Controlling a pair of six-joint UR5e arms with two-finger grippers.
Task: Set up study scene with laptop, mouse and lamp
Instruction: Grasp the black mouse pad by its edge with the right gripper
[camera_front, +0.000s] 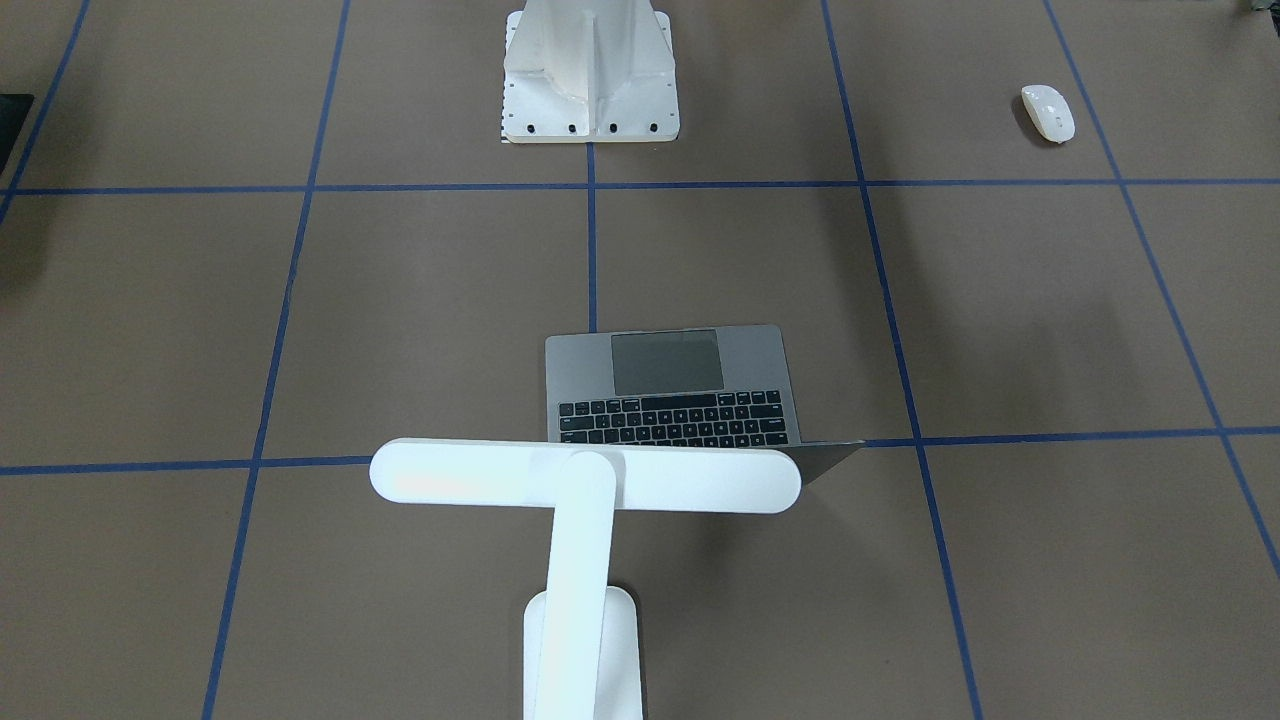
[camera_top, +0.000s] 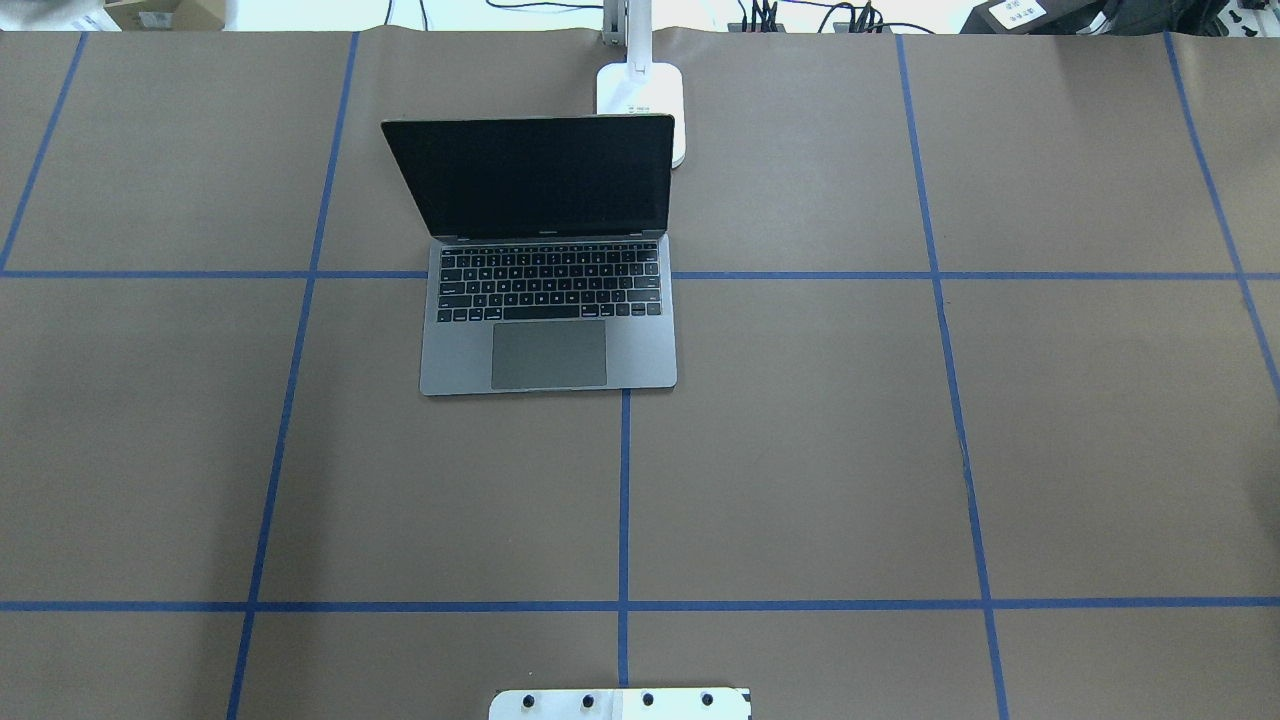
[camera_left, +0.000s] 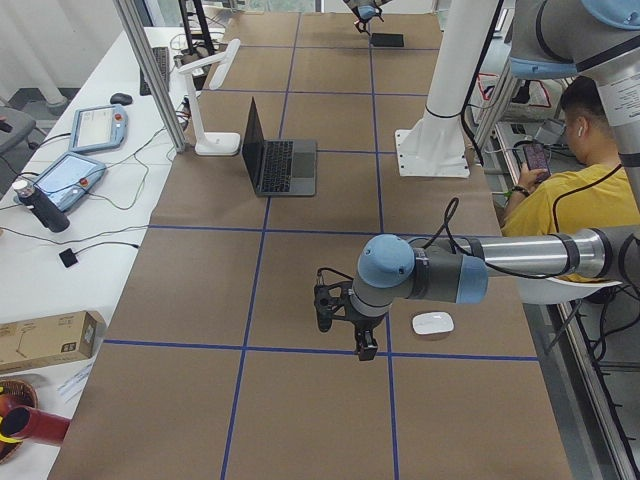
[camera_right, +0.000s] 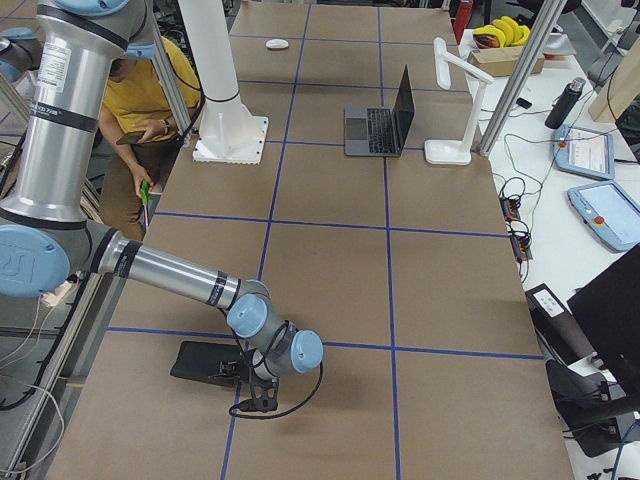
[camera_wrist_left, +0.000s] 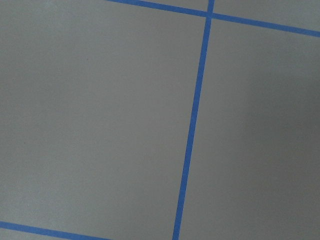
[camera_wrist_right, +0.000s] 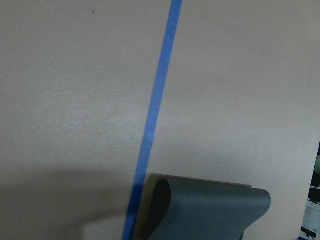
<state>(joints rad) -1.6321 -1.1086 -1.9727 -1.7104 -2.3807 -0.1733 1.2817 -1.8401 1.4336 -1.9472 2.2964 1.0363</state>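
Laptop (camera_top: 548, 340) open, screen facing 6 o'clock for use; lamp (camera_front: 585, 478) just behind, 12 o'clock, likely to light keys. Mouse (camera_front: 1047, 112) well apart, 8 o'clock, near left claw (camera_left: 345, 325); right claw (camera_right: 258, 392) by mat (camera_right: 200, 362). You can't tell either's state.

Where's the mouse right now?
The mouse lies on the robot's left side, upper right of the front-facing view, well away from the laptop, with the left hand close beside it.

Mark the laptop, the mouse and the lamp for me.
laptop (camera_top: 548, 353), overhead exterior view, on its trackpad.
mouse (camera_front: 1047, 112), exterior front-facing view, on its top shell.
lamp (camera_front: 460, 472), exterior front-facing view, on its bar head.
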